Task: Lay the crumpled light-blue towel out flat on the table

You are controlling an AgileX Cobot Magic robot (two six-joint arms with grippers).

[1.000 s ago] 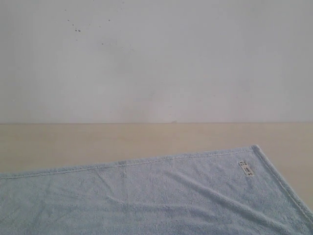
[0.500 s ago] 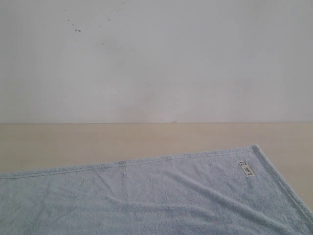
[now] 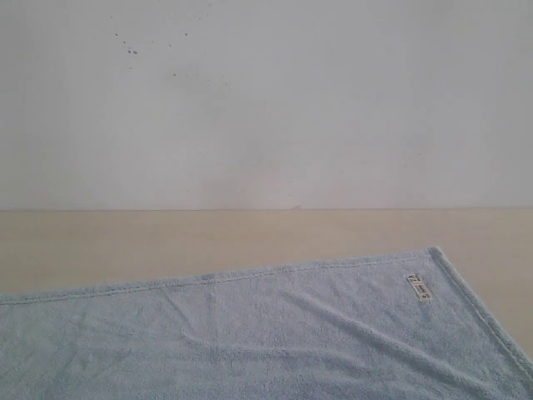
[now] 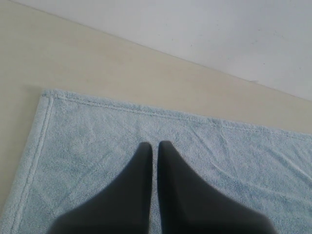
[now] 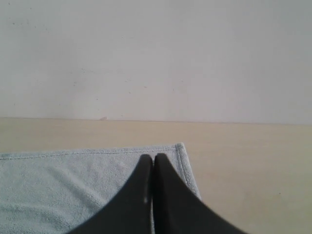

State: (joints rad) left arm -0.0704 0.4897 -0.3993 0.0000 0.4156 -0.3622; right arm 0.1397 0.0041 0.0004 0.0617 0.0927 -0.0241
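The light-blue towel [image 3: 250,333] lies spread out on the beige table [image 3: 166,237] with a few shallow creases, and its white tag [image 3: 419,287] sits near the far right corner. Neither gripper shows in the exterior view. In the left wrist view my left gripper [image 4: 152,144] hovers over the towel [image 4: 97,146] near a hemmed corner, its dark fingers together with only a thin slit between them and nothing held. In the right wrist view my right gripper [image 5: 153,156] is shut and empty above the towel [image 5: 58,180], just inside another corner.
A white speckled wall [image 3: 266,100] rises behind the table's far edge. Bare table [image 5: 243,170] runs beyond the towel's right hem, and more bare table [image 4: 73,63] lies past the towel's far hem.
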